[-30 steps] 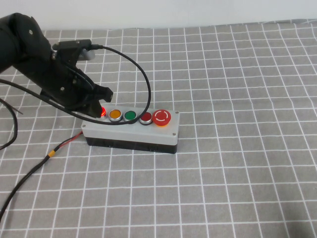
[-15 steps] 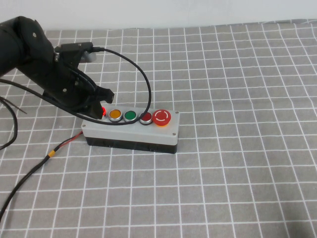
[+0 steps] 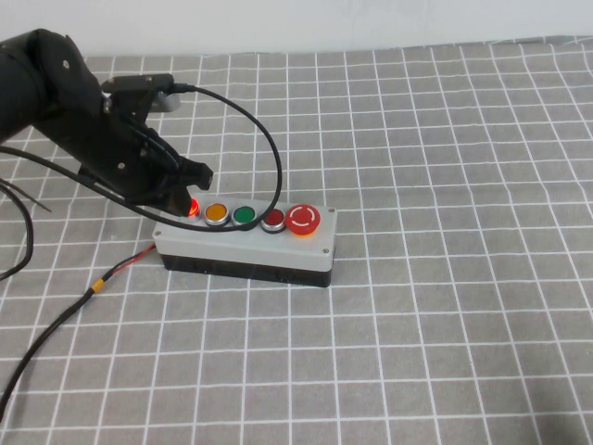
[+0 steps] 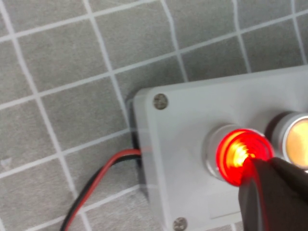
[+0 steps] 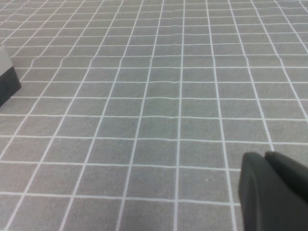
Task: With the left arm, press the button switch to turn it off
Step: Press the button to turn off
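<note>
The button switch (image 3: pixel 193 208) is the bright-red, silver-ringed button at the left end of the grey box (image 3: pixel 241 246). It glows red. My left gripper (image 3: pixel 183 197) is shut, and its black tip rests at the button's edge. In the left wrist view the lit button (image 4: pixel 235 150) shows with the left gripper's tip (image 4: pixel 257 166) overlapping its rim, on the grey box top (image 4: pixel 178 154). My right gripper (image 5: pixel 262 163) is shut and empty above the bare gridded cloth. Only a dark bit of it shows at the bottom right edge of the high view.
On the box beside the switch stand an orange button (image 3: pixel 216 213), a green one (image 3: pixel 244 216), a dark red one (image 3: pixel 273 220) and a big red mushroom button (image 3: pixel 303 219). A red-and-black wire (image 3: pixel 120 272) leaves the box's left end. A black cable (image 3: pixel 269 148) loops over the box.
Half a second ago the left gripper's tip sat lower and covered most of the button. It has since come up slightly, and the button shows lit red again.
</note>
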Controlling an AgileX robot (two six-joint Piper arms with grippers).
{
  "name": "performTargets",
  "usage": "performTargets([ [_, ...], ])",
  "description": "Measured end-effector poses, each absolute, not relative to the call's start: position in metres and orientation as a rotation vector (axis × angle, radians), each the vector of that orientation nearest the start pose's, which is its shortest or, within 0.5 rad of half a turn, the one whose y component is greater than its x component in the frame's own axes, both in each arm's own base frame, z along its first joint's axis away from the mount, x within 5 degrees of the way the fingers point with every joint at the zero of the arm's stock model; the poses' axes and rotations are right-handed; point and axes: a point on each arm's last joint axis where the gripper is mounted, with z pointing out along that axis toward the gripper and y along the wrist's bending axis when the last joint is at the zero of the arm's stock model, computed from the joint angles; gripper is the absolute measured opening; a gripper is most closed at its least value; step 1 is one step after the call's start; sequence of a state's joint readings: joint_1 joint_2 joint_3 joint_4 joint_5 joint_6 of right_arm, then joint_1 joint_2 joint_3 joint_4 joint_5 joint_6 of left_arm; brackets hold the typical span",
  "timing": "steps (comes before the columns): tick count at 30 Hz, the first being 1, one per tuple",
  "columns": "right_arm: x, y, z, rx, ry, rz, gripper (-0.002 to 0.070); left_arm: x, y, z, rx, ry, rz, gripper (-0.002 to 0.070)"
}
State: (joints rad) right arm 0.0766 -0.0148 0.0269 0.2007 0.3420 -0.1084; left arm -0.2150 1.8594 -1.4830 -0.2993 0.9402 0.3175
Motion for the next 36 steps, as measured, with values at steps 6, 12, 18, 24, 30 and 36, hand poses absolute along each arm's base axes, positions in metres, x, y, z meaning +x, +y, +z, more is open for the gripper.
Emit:
performTargets([
  [6,0.053,0.01,0.175,-0.043,1.834,0.172,-0.0017,0.382,-0.104,0.249,0.556,2.718,-0.324,-0.0003],
  [12,0.053,0.01,0.175,-0.043,1.834,0.172,-0.0017,0.382,-0.104,0.249,0.556,2.718,-0.323,-0.0003],
  [18,0.053,0.01,0.175,-0.043,1.834,0.172,-0.0017,0.383,-0.104,0.247,0.556,2.726,-0.325,-0.0003],
  [24,0.053,0.01,0.175,-0.043,1.834,0.172,-0.0017,0.385,-0.105,0.245,0.56,2.739,-0.328,-0.0003],
  [30,0.053,0.01,0.175,-0.043,1.834,0.172,-0.0017,0.385,-0.105,0.244,0.574,2.737,-0.326,-0.0003],
  [36,0.053,0.01,0.175,-0.043,1.834,0.172,-0.0017,0.378,-0.103,0.267,0.586,2.646,-0.318,-0.0003],
])
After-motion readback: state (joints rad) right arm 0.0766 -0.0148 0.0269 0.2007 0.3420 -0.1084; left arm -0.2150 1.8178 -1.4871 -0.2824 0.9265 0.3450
